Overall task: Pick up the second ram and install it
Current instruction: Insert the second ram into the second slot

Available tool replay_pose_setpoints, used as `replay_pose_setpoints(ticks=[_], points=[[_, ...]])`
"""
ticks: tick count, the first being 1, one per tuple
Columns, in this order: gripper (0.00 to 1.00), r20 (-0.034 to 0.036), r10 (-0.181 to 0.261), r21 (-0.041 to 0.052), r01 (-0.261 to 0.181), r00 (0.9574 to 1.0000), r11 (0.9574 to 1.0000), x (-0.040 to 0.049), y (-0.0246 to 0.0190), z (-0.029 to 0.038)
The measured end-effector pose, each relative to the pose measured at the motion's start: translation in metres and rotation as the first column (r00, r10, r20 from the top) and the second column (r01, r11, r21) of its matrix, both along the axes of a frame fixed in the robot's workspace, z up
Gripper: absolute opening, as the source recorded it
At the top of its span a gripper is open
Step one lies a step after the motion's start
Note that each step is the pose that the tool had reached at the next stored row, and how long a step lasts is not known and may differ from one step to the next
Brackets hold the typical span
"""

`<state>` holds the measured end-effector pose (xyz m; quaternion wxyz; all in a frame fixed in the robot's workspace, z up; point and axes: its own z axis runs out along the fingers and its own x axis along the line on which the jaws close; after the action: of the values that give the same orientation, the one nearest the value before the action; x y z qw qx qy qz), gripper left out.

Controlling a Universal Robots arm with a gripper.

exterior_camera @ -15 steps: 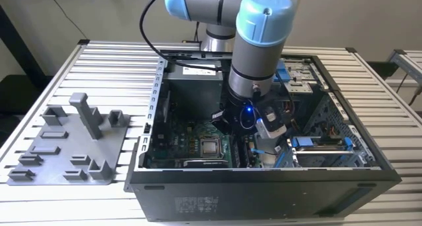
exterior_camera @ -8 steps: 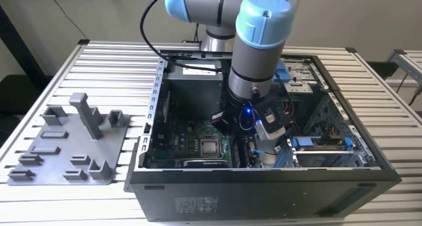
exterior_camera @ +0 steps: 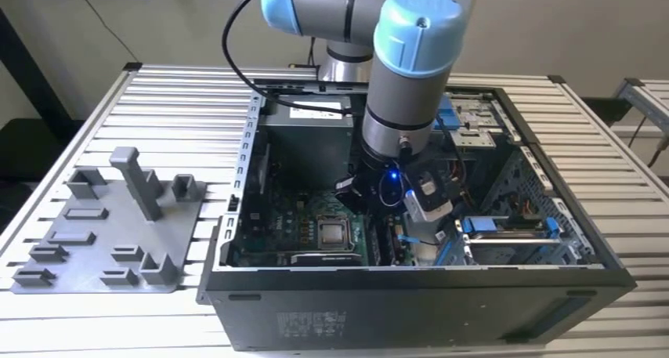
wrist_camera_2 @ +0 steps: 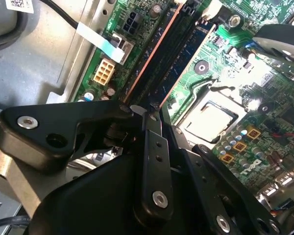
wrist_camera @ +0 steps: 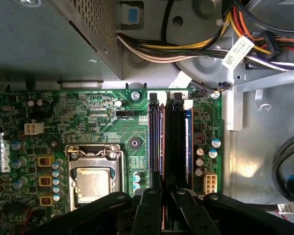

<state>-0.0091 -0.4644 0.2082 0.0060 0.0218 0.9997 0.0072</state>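
Nearest the lens in the first wrist view: gripper, fingers drawn close over the black memory slots — whether clamped on anything, cannot tell. Just beside, toward the case wall: second ram, seated in its slot.

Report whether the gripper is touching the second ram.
Cannot tell: in both wrist views the gripper sits at the second ram's end, hiding any contact.

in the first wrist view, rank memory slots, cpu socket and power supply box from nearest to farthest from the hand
1. Memory slots: run straight out from the hand.
2. CPU socket: beside the hand, on the board.
3. Power supply box: beyond the board's far edge.
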Motion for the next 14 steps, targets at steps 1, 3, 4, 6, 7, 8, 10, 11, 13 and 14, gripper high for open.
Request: replay_pose_setpoints(ticks=[1,3,4,6,7,8,10,11,13,14], points=[[0.14,0.0001,0.0,0.0001,0.0,1.0,1.0,0.0,0.0,0.0],[0.14,0.0,0.0,0.0,0.0,1.0,1.0,0.0,0.0,0.0],[0.14,0.0,0.0,0.0,0.0,1.0,1.0,0.0,0.0,-0.0001],[0.14,0.0,0.0,0.0001,0.0,1.0,1.0,0.0,0.0,-0.0001],[0.15,-0.0001,0.0,0.0001,0.0,1.0,1.0,0.0,0.0,-0.0002],[0.15,-0.0001,0.0,0.0002,0.0,1.0,1.0,0.0,0.0,-0.0002],[0.22,0.0,0.0,-0.0002,0.0,1.0,1.0,0.0,0.0,-0.0003],[0.22,0.0001,0.0,-0.0006,0.0,1.0,1.0,0.0,0.0,0.0009],[0.22,0.0001,-0.001,-0.0004,0.001,1.0,1.0,0.0,0.0,0.0097],[0.22,0.0,-0.001,-0.0008,0.001,1.0,1.0,0.0,0.0,0.0143]])
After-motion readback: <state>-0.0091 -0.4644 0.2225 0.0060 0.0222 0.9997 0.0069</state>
